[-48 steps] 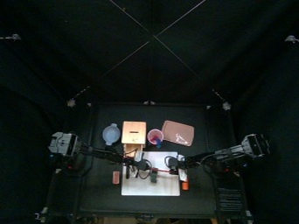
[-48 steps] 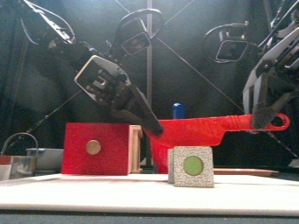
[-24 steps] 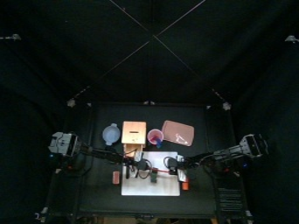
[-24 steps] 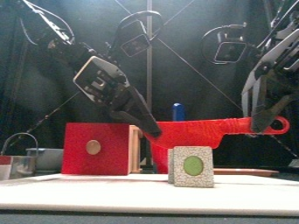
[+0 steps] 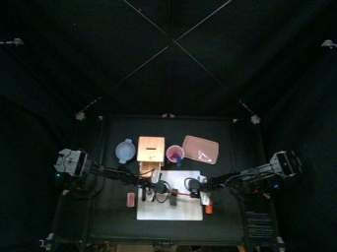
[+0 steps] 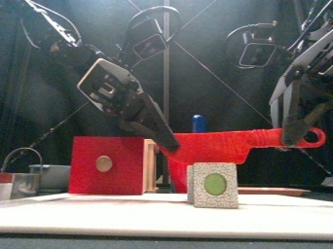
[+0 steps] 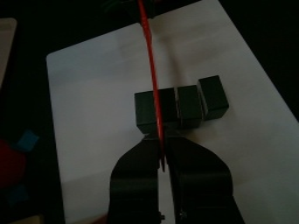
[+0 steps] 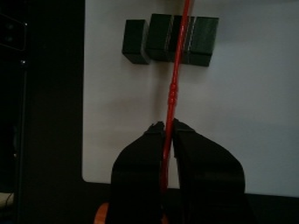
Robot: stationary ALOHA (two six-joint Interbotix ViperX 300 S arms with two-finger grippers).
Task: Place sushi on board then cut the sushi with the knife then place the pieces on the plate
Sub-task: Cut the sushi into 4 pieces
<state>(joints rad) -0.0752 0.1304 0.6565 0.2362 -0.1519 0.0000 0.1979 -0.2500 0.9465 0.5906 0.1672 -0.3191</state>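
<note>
My left gripper [image 7: 163,150] is closed on the tip of the red knife [image 6: 240,144] and my right gripper [image 8: 172,131] on its handle, to hold it level. It hangs edge-down across the sushi roll [image 6: 213,184] on the white board [image 7: 93,96].

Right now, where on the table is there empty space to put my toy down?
The front strip of the white board, between the sushi roll and the board's front edge, is bare. The pink tray looks empty too. It is crowded over the sushi, under the red knife, and along the back row: bowl, wooden box, red cup.
</note>
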